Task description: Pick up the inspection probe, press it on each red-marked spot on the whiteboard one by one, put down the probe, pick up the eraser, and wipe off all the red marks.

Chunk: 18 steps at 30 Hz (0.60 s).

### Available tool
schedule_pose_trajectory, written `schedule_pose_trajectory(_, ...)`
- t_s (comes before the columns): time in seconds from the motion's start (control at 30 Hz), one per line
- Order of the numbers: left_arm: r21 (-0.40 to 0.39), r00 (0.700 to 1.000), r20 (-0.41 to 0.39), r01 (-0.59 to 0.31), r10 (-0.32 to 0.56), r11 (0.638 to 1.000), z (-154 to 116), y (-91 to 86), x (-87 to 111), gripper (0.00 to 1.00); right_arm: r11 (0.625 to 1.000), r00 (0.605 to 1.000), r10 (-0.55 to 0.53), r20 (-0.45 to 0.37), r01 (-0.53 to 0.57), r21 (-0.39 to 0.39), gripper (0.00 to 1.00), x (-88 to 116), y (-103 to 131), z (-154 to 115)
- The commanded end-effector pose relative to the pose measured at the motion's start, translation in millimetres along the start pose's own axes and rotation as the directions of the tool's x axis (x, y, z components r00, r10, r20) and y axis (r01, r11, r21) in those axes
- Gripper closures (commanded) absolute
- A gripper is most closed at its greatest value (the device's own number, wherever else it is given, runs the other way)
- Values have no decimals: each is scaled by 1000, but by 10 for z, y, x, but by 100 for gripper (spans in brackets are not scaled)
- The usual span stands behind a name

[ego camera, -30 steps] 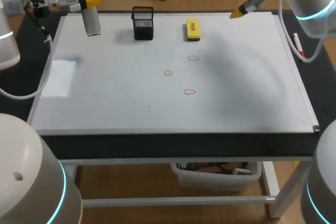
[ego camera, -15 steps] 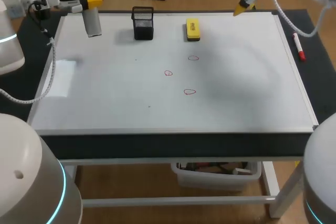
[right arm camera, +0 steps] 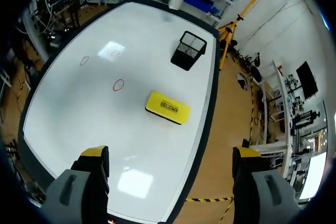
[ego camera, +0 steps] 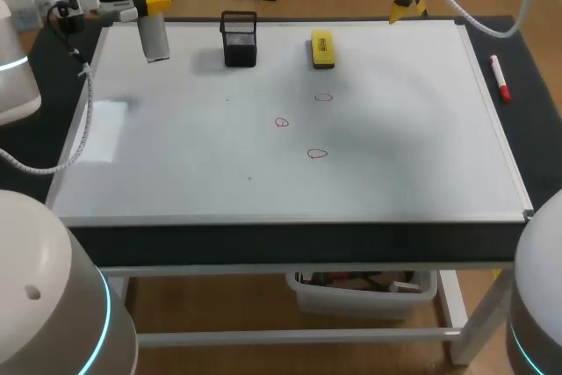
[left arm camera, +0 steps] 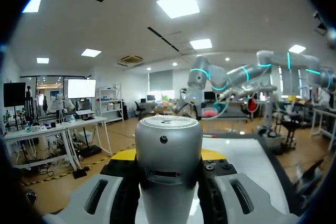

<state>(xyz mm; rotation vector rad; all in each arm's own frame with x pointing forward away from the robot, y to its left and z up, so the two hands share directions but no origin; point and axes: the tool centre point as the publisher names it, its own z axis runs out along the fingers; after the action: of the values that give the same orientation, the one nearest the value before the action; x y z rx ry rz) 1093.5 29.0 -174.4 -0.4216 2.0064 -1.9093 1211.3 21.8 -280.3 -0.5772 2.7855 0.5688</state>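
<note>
Your left gripper (ego camera: 149, 6) is clamped on the inspection probe (ego camera: 154, 34), a finger pressed to each side of the silver barrel. The probe stands upright in that grip, above the far corner of the whiteboard (ego camera: 176, 173). In the left wrist view the barrel fills the space between the fingers, and only slivers of the yellow tips show behind it.

Your right gripper (right arm camera: 170, 153) hangs with its fingers spread wide apart and nothing between them. The eraser (right arm camera: 167, 107) lies flat on the board just ahead of it, untouched. The black mesh cup (right arm camera: 188, 50) stands farther ahead, beyond the eraser. Three red marks (ego camera: 317, 154) sit ahead of that gripper and off to one side, well apart from the probe. A red marker (ego camera: 500, 78) lies beside the board's edge.

The eraser's yellow top carries a patch of dark print, too small for you to read.

The probe's lower end is hidden in the left wrist view. In the head view, the right arm is cut off at the edge. One red mark in the right wrist view is faint beside a glare patch.
</note>
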Motion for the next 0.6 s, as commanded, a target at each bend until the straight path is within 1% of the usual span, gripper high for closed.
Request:
schedule_pose_trajectory(0.03,3,1000,0,-2,2,1000,0,0,1,100,983,901,-171,-400,181,-12,0,-108,8,109)
schedule_pose_trajectory(0.1,3,1000,0,-2,2,1000,0,0,1,100,960,875,-271,-401,274,-51,0,-134,62,160)
schedule_pose_trajectory(0.13,3,1000,0,-2,2,1000,0,0,1,100,953,859,-292,-419,297,-55,0,-142,85,186)
schedule_pose_trajectory(0.17,3,1000,0,-2,2,1000,0,0,1,100,939,835,-324,-445,340,-47,0,-152,108,221)
schedule_pose_trajectory(0.2,3,1000,0,-2,2,1000,0,0,1,100,924,814,-362,-455,379,-56,0,-160,133,252)
schedule_pose_trajectory(0.33,3,1000,0,-2,2,1000,0,0,1,100,886,759,-432,-488,459,-70,0,-211,208,371)
schedule_pose_trajectory(0.47,3,1000,0,-2,2,1000,0,0,1,100,856,726,-483,-490,509,-91,0,-259,280,493)
schedule_pose_trajectory(0.53,3,1000,0,-2,2,1000,0,0,1,100,831,698,-516,-496,549,-93,0,-258,317,562)
schedule_pose_trajectory(0.6,3,1000,0,-2,2,1000,0,0,1,100,801,661,-554,-506,589,-108,0,-245,363,638)
